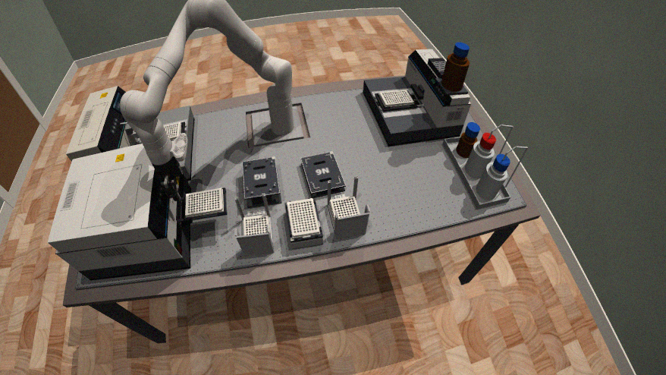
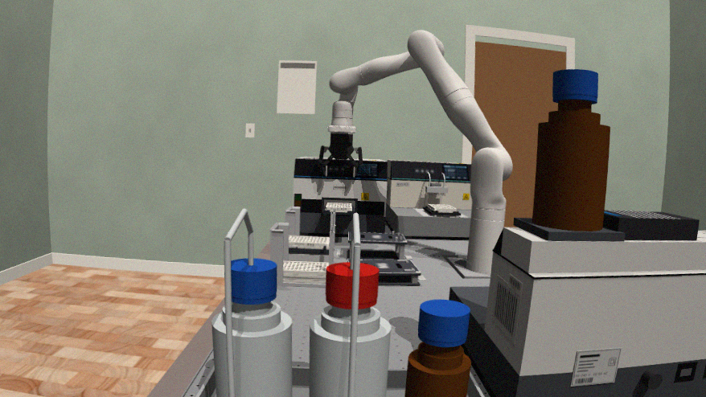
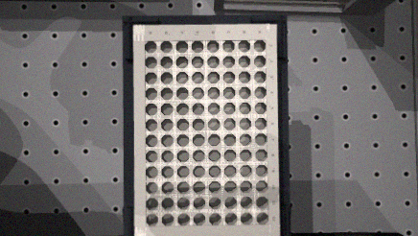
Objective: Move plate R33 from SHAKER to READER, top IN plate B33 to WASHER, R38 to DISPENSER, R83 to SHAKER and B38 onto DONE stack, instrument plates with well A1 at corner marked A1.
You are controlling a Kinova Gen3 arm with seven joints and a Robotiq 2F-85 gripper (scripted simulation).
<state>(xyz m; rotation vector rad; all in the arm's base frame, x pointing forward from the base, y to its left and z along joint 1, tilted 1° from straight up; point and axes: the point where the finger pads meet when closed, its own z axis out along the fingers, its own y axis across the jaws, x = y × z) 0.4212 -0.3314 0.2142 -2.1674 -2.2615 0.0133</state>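
Note:
My gripper (image 1: 173,194) (image 2: 341,165) is open and empty. It hangs high above a white well plate (image 1: 205,202) (image 2: 338,205) (image 3: 206,129) that lies flat on the dark tray (image 3: 127,144) in front of the large grey instrument (image 1: 100,200) at the table's front left. The wrist view looks straight down on this plate; my fingers do not show there. Another plate (image 1: 303,217) lies on a low station between two stack racks. The left rack (image 1: 255,228) and the right rack (image 1: 347,212) each hold a plate. One plate (image 1: 395,97) sits on the back right instrument and one (image 1: 171,129) at the back left one.
Two dark nests, RG (image 1: 260,177) and N6 (image 1: 322,172), stand mid-table. A holder with three capped bottles (image 1: 484,163) is at the right edge. A brown bottle (image 1: 455,70) stands on the back right instrument. The arm's base (image 1: 279,116) is at the back middle.

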